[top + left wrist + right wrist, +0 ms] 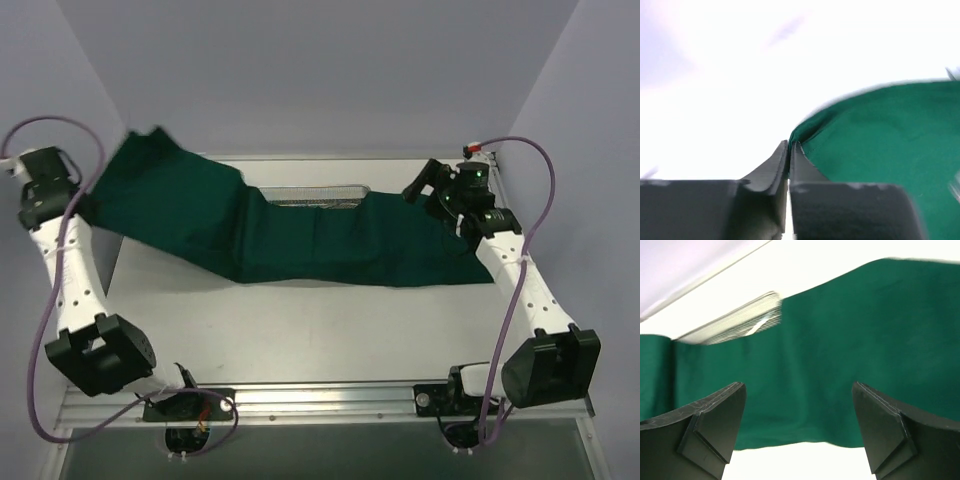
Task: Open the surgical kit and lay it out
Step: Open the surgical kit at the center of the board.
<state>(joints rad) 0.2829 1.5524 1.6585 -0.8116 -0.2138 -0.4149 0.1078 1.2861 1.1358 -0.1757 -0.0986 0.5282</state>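
Left gripper (790, 146): fingers pressed together, pinching the left edge of the cloth (880, 150). It sits at the far left of the table (300, 330), close to the left wall (50, 80). The held edge is lifted off the surface, and the cloth's far-left corner stands up against that wall.

Right gripper (798, 390): fingers spread wide, holding nothing. It hangs over the cloth's far-right part and appears clear of it, though the wrist view cannot settle the gap.

Cloth: runs left to right across the far half of the table, with its right end lying flat.

Tray (315, 193): far middle, mostly under the cloth. Only its far mesh rim shows.

White table shows from the cloth's near edge to the near rail (320, 398).
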